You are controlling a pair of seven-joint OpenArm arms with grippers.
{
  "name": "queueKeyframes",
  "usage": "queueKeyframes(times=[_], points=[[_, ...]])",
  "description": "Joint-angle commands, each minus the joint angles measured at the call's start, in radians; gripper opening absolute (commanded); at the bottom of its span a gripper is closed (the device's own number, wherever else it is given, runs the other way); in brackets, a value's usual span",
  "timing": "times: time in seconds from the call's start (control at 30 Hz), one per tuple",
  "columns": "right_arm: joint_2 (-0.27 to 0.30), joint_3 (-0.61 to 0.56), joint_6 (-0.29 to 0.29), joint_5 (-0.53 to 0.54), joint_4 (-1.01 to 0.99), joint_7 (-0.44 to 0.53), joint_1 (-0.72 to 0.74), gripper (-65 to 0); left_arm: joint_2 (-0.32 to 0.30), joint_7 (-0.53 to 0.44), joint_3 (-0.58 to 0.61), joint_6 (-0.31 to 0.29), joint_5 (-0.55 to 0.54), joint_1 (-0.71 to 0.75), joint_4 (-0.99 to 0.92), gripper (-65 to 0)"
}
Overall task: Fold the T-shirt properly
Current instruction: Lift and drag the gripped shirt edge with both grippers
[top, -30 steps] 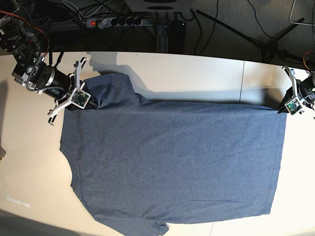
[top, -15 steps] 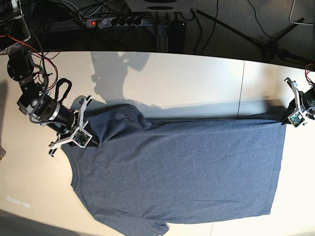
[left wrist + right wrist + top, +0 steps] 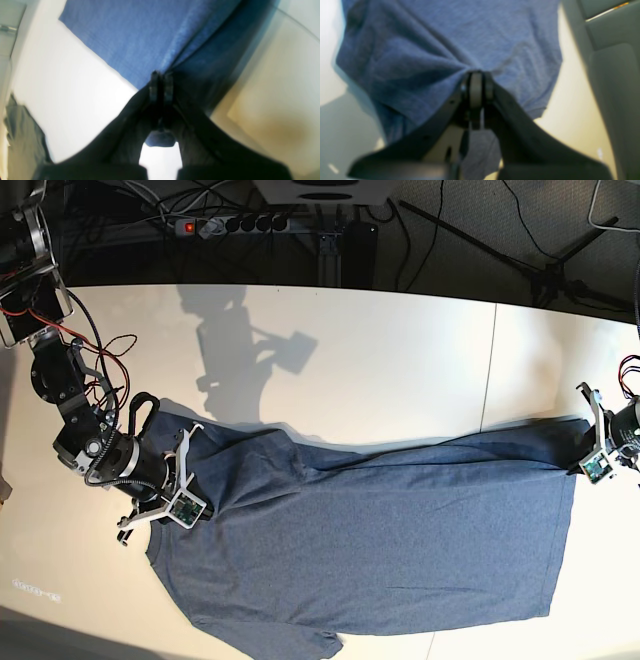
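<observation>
The slate-blue T-shirt lies spread on the pale table, plain side up, no lettering showing. Its far edge is lifted and drawn toward the near side. My right gripper, at the base view's left, is shut on the shirt's shoulder area; the right wrist view shows the cloth bunched at the closed tips. My left gripper, at the base view's right edge, is shut on the hem corner; the left wrist view shows the fabric pinched between the tips.
A power strip, cables and a tripod stand behind the table's far edge. A seam runs across the tabletop at the right. The arms' shadows fall on the bare far half of the table.
Both grippers have moved toward the near side, dragging the shirt's far edge with them. The far half of the table has been uncovered and the shirt looks shorter front to back.
</observation>
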Motion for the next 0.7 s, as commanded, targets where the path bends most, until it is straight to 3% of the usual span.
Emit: queueKeyframes(times=[0.0,0.33,0.53,0.67], points=[[0.015,0.011,0.032,0.003,0.011,0.014,0.029,-65.0,-0.027,-0.015,0.012,-0.005,0.004,-0.041,0.005,-65.0],[0.015,0.011,0.037,-0.027,0.002,0.027,0.039,-65.0,-0.02,-0.037,0.206,0.004,0.047,-0.237,-0.084,-65.0],[0.015,-0.002,0.046,-0.041,-0.022,0.034,0.074,-65.0,0.053,-0.045,0.301,0.004,0.079,-0.353,-0.22,-65.0],[0.015,-0.077,0.046,-0.05,-0.084,0.041,0.159,-65.0,0.094,-0.045,0.306,0.003,0.078,-0.427,-0.288,-65.0]])
